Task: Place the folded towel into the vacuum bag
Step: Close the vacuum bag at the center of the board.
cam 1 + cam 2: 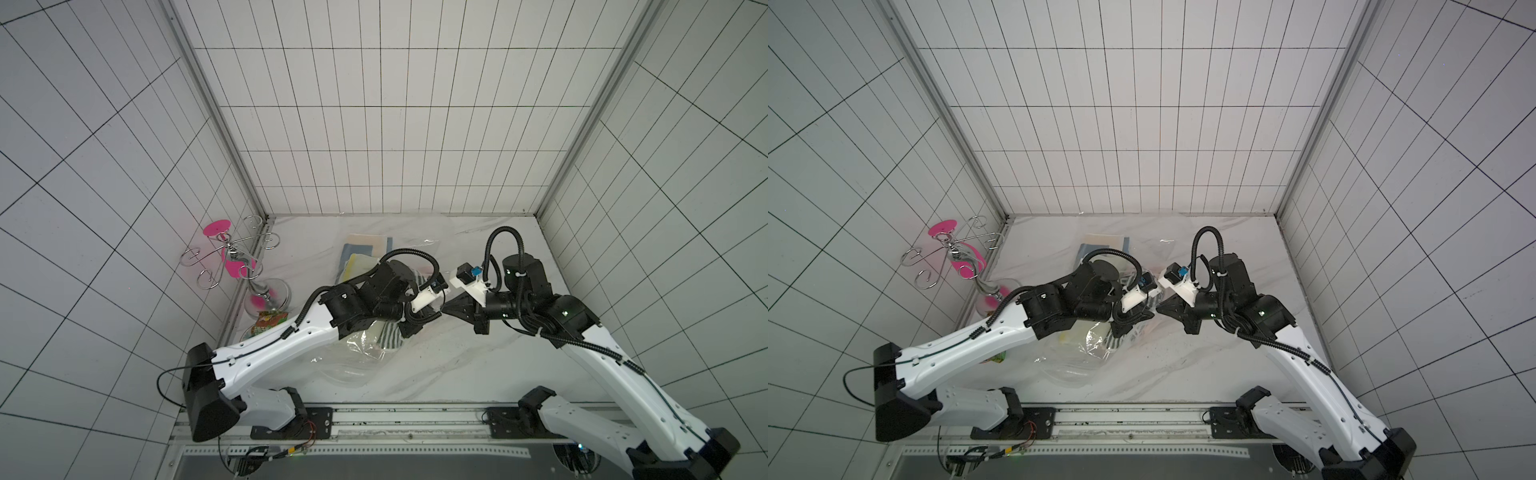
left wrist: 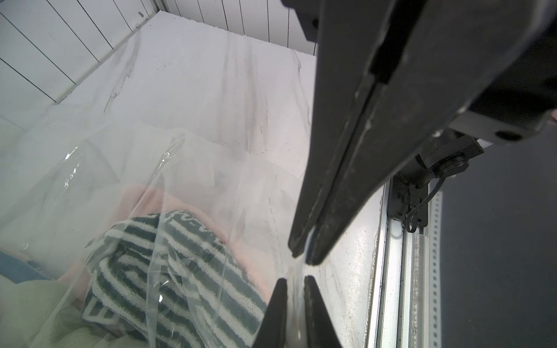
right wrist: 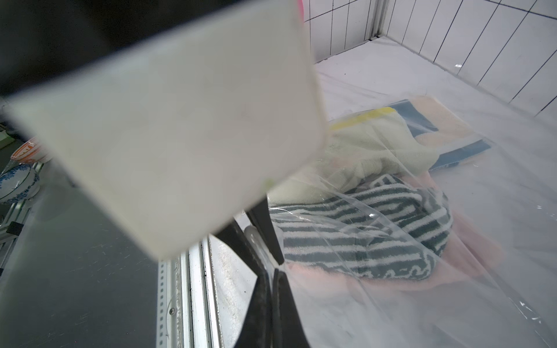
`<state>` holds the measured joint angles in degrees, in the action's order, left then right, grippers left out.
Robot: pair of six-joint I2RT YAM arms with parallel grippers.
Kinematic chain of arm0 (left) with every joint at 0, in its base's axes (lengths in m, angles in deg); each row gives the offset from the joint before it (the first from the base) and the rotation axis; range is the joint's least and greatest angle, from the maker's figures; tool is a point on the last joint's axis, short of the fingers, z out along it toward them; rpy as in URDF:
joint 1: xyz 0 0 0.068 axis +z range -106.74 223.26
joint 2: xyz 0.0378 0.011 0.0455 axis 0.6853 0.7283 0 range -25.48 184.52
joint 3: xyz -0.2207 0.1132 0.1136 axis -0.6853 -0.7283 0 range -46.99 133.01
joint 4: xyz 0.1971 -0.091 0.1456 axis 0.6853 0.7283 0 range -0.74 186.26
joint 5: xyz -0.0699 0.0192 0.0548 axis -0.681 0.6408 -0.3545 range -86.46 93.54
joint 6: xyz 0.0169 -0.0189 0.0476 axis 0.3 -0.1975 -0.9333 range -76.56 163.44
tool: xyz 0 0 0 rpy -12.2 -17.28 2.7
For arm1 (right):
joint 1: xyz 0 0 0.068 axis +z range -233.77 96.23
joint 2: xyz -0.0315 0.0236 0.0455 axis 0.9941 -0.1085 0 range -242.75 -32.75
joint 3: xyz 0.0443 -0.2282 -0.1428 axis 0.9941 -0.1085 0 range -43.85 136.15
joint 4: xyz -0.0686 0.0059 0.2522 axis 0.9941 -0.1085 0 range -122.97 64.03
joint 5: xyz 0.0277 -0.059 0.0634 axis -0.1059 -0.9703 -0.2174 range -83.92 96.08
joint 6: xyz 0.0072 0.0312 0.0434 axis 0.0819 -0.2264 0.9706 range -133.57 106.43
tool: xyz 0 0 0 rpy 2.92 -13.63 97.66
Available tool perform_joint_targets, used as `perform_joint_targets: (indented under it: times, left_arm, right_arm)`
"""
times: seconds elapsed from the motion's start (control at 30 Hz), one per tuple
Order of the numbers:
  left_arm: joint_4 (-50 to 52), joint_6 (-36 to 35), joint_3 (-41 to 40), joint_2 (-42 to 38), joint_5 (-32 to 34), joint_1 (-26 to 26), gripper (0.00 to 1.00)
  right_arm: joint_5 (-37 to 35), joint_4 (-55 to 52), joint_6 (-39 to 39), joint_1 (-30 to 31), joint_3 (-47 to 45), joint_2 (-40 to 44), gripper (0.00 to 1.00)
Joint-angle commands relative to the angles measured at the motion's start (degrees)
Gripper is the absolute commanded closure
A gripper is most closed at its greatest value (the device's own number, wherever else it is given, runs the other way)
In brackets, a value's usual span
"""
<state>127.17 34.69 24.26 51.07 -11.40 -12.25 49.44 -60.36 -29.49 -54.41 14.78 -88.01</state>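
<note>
The striped towel (image 2: 168, 271) looks already inside the bag (image 2: 90, 168), with both arms' jaws pinching its rim; the next move is probably a clean release.

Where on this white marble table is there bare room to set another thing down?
Bare marble tabletop lies in front, between the clear plastic vacuum bag, the metal front rail and the white right arm. The left edge is crowded: silver wire rack, green snack packet.

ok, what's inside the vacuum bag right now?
Seen through the clear vacuum bag: a striped towel lying on a pink towel, a pale yellow towel beside them. Anything beneath that pile is covered.
</note>
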Motion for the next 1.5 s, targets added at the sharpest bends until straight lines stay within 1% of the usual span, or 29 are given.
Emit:
perform_joint_targets:
  times: [0.0,0.17,0.37,0.53,0.63,0.73,0.87,0.9,0.93,1.0,1.1,1.2,1.27,1.33,1.47]
  left_arm:
    - [14.9,1.0,-3.0,0.6,5.9,0.8,0.89]
    - [13.5,3.1,-4.9,0.4,4.7,0.2,0.88]
    - [13.1,4.4,-5.9,0.2,5.4,-0.8,0.88]
    - [13.1,5.2,-7.5,-1.1,6.3,-0.9,0.90]
    - [12.7,5.7,-8.4,-1.6,7.2,-0.9,0.93]
    - [12.1,5.8,-8.3,-2.1,7.4,-0.9,1.00]
    - [8.3,5.2,-8.2,-5.1,7.3,-0.9,1.00]
    - [7.0,4.9,-8.4,-6.0,7.2,-0.9,1.00]
    - [5.7,4.2,-8.5,-6.9,6.6,-0.9,1.00]
    - [3.9,2.7,-8.9,-7.7,5.2,-0.8,1.00]
    - [3.6,0.4,-8.6,-7.9,4.0,-0.8,1.00]
    - [5.8,-1.5,-6.9,-7.8,3.8,-0.8,1.00]
    - [5.8,-2.5,-6.1,-7.9,3.5,-0.8,1.00]
    - [4.4,-3.0,-6.0,-8.3,2.4,-0.8,1.00]
    - [0.4,-2.9,-7.0,-9.5,-0.4,-0.8,1.00]
  right_arm:
    - [1.6,6.9,1.4,-0.7,0.5,5.1,1.00]
    - [1.4,7.3,3.0,-2.9,0.6,7.6,1.00]
    - [2.1,8.0,5.5,-7.3,1.0,10.6,1.00]
    - [2.9,8.0,6.8,-10.5,1.0,11.4,1.00]
    - [3.3,8.5,7.4,-11.1,0.8,11.5,1.00]
    - [5.5,8.0,7.6,-11.0,0.6,10.5,1.00]
    - [5.7,4.8,6.7,-9.3,-0.6,9.4,1.00]
    - [4.3,2.8,5.7,-7.9,-0.4,8.9,0.98]
    - [2.7,1.1,4.4,-6.3,-0.2,8.4,0.91]
    - [0.3,-1.8,2.5,-3.4,0.4,7.7,0.73]
    - [-1.7,-4.5,0.6,-1.6,0.7,7.3,0.53]
    - [-1.5,-9.3,-2.4,-0.8,1.6,6.1,0.40]
    - [-2.7,-12.1,-4.1,0.6,2.3,4.3,0.31]
    - [-6.3,-11.3,-4.5,2.4,1.7,3.1,0.28]
    - [-5.1,-6.4,-3.5,3.2,1.5,1.2,0.28]
